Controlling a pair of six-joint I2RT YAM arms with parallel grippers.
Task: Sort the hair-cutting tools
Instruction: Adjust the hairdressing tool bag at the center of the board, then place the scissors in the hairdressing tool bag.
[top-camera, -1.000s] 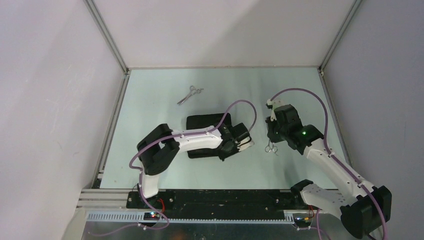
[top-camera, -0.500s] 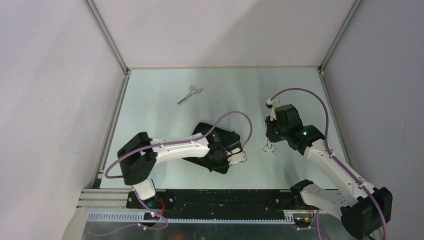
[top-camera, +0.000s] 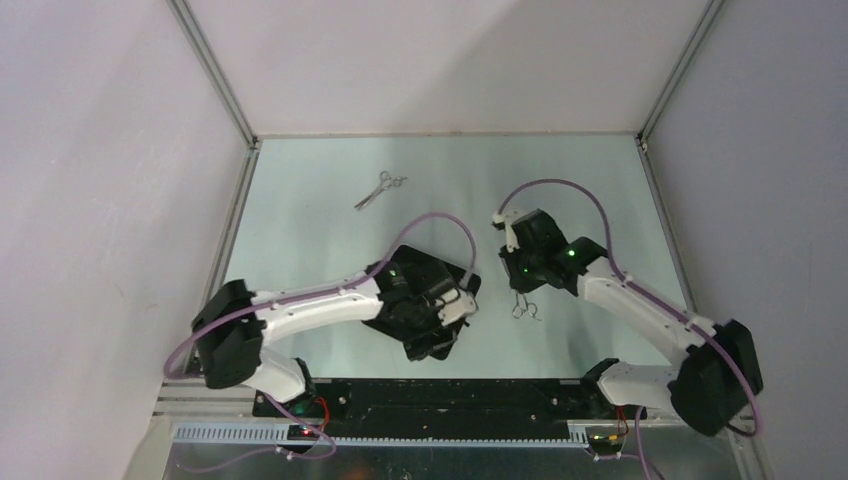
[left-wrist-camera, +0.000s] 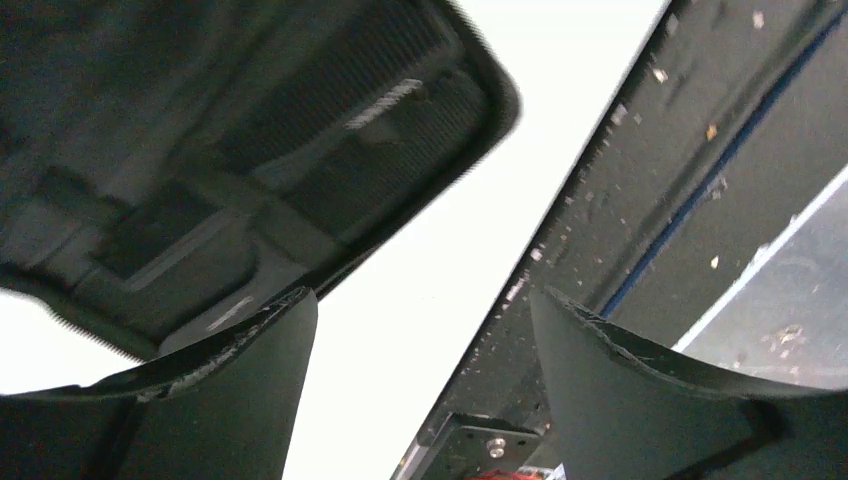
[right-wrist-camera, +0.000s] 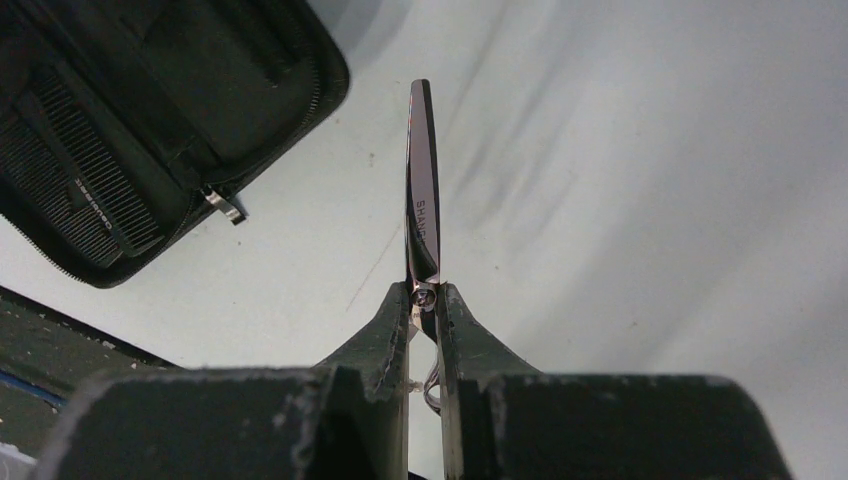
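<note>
Across the pale table (top-camera: 300, 250) the black zip case (right-wrist-camera: 150, 100) lies open near the front edge, I judge so that tools can be laid into it. Over its near corner my left gripper (left-wrist-camera: 420, 330) hangs with its fingers spread wide and nothing between them, so the case rests on its own. Just to the right of the case my right gripper (right-wrist-camera: 425, 300) pinches one pair of silver scissors (right-wrist-camera: 422, 200) at the pivot screw, above the table. Gripping there, I reckon, keeps the blades shut and pointing ahead, with the rings hanging below. A black comb (right-wrist-camera: 90, 190) already sits inside the case. The second scissors (top-camera: 380, 188) lie well apart at the far left, untouched.
</note>
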